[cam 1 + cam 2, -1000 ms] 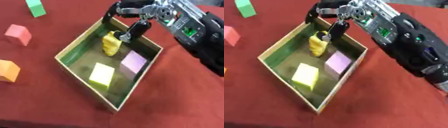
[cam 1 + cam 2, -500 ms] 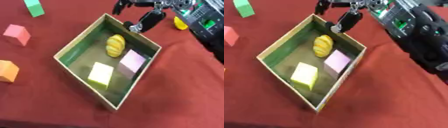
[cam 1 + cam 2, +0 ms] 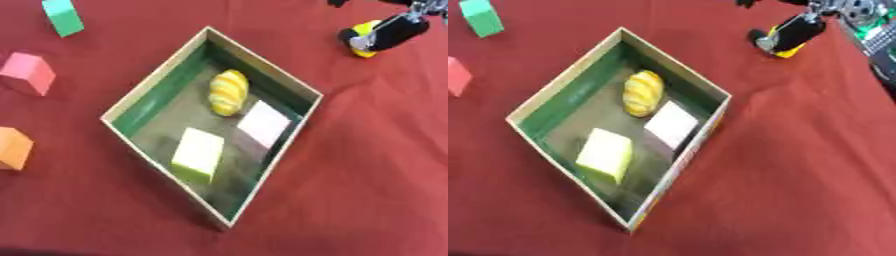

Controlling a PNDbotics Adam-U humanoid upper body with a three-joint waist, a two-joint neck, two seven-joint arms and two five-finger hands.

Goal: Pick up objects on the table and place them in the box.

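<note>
We have let go of the yellow bread-shaped piece (image 3: 227,92), now lying in the box (image 3: 157,85); our right hand (image 3: 798,30) has withdrawn to a yellow object (image 3: 785,49) on the worktop (image 3: 367,165), grip unclear.

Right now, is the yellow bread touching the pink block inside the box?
Apart. The left eye view shows a strip of box floor between the yellow bread and the pink block.
</note>
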